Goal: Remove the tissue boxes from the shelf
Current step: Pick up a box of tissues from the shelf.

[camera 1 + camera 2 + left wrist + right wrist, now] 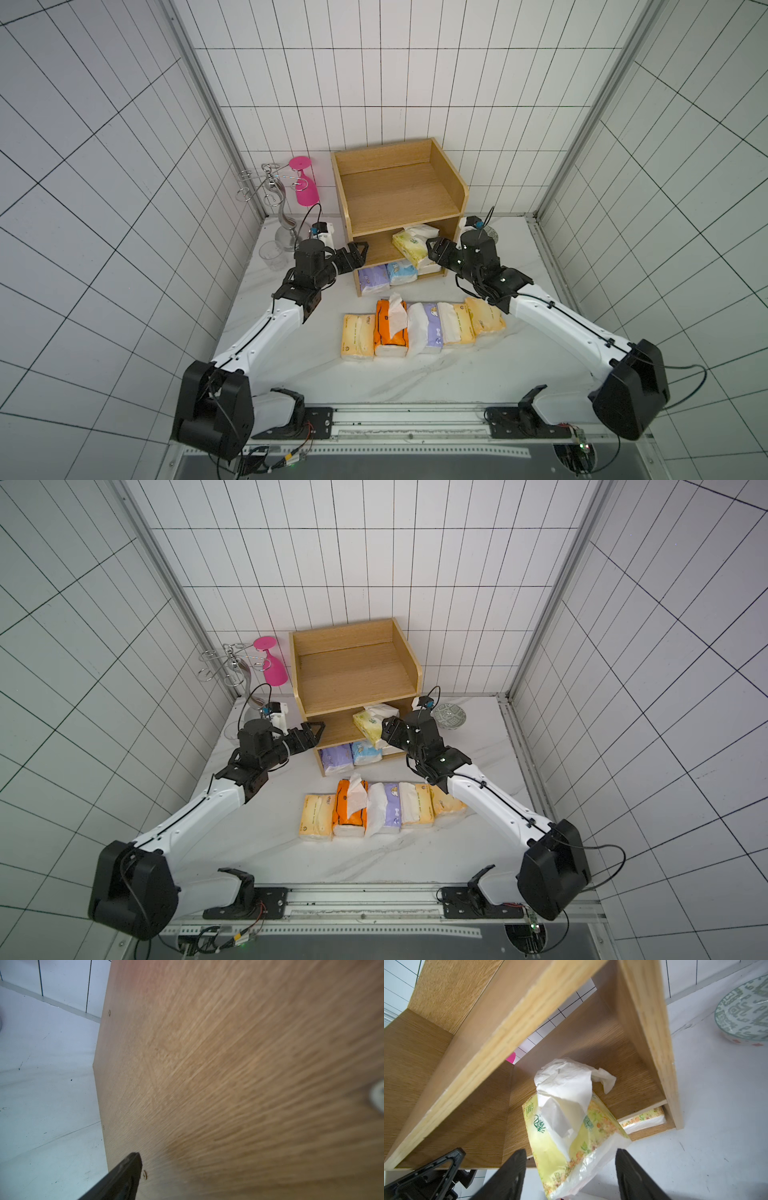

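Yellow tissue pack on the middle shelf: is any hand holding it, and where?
Apparently unheld: the right hand stands open, fingers flanking the near end of the yellow tissue pack.

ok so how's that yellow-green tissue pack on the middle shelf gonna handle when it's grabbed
Likely soft: the yellow-green tissue pack has a crinkled plastic wrap, so it should squash when squeezed. Its glossy film may slip. It overhangs the shelf edge, tilted, so a nudge could tip it off.
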`<state>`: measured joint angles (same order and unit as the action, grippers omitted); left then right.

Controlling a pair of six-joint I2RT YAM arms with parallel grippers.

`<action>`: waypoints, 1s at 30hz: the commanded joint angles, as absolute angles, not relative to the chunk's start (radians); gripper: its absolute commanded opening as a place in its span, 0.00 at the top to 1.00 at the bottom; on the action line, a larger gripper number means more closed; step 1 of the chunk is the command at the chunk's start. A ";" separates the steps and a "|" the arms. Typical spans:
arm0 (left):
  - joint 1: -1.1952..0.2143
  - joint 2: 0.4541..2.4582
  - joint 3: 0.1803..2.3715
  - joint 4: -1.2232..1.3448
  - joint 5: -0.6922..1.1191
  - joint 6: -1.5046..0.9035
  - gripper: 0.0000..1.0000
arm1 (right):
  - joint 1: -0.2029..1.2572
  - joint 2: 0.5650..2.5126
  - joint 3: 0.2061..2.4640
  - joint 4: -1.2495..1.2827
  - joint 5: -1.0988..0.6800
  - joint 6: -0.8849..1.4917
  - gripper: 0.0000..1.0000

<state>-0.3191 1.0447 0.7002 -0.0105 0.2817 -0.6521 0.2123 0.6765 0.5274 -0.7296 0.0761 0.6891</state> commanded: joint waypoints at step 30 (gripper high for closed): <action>-0.301 1.215 0.813 0.058 0.232 -0.587 0.02 | 0.197 1.025 0.638 -0.382 -0.190 0.617 0.41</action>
<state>-0.3111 1.1969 0.7738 0.0280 0.2604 -0.5972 0.1799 1.1049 0.5945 -0.3504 -0.2508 0.5861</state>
